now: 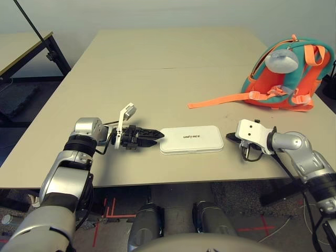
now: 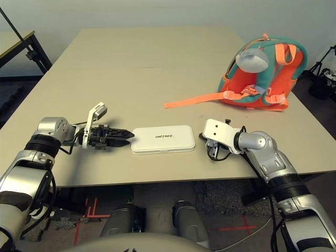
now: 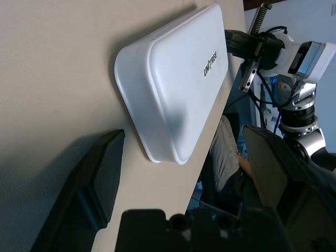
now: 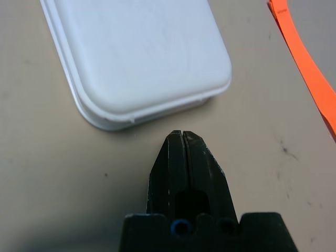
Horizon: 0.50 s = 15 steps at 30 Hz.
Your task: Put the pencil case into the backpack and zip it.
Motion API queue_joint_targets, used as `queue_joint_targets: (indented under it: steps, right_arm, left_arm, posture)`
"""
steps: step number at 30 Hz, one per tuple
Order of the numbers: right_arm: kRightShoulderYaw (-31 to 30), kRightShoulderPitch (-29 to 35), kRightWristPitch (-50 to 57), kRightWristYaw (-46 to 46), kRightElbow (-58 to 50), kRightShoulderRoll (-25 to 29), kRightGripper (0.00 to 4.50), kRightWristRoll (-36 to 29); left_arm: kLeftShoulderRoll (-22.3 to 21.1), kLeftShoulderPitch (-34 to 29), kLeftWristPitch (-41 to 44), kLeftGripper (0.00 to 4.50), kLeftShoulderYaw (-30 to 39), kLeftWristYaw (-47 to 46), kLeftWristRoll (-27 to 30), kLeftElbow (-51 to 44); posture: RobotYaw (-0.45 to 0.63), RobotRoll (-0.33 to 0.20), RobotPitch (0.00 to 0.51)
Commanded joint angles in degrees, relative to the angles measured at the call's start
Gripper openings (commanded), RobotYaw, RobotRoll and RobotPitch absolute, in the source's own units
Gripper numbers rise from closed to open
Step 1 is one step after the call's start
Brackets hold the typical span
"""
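The pencil case [image 1: 191, 139] lies flat on the table [image 1: 157, 63] between the left claw [image 1: 157, 135], fingers apart, and the right claw [image 4: 182, 144], pressed together, so a shallow pinch could skid it away.

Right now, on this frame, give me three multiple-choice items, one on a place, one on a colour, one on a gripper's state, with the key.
1. Where is the pencil case?
A. inside the backpack
B. flat on the table between the two grippers
C. held in the air

2. What colour is the strap lying loose on the table?
A. orange
B. black
C. white

3. How are the right gripper's fingers?
A. spread wide
B. closed on the case
C. shut, holding nothing

Key: 1 B, it lies apart from the backpack, with the left gripper at one end. 2 A, orange. 3 C, the right wrist view shows the fingers together, short of the case.
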<state>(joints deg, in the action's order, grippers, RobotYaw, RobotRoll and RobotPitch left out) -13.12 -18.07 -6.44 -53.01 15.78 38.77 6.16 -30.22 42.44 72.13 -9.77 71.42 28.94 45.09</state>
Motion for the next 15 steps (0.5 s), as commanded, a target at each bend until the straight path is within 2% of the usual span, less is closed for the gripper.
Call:
queue_joint_targets:
  steps: [1,15]
  right_arm:
    - [-1.8,-1.5,-1.0,-0.9,0.8,-0.9,0.03,1.0]
    - [-4.0,-3.3,-1.7,-2.3,1.6,-3.6,0.03,2.6]
  left_arm:
    - [0.3,0.1,0.2,4.50,-0.8,-0.7,-1.7,1.0]
    - [-0.2,-1.0,0.0,4.50,-2.5,1.4,-2.4,-1.2]
  posture:
    - [-0.18,0.000,0.012]
    - [-0.18,0.000,0.021]
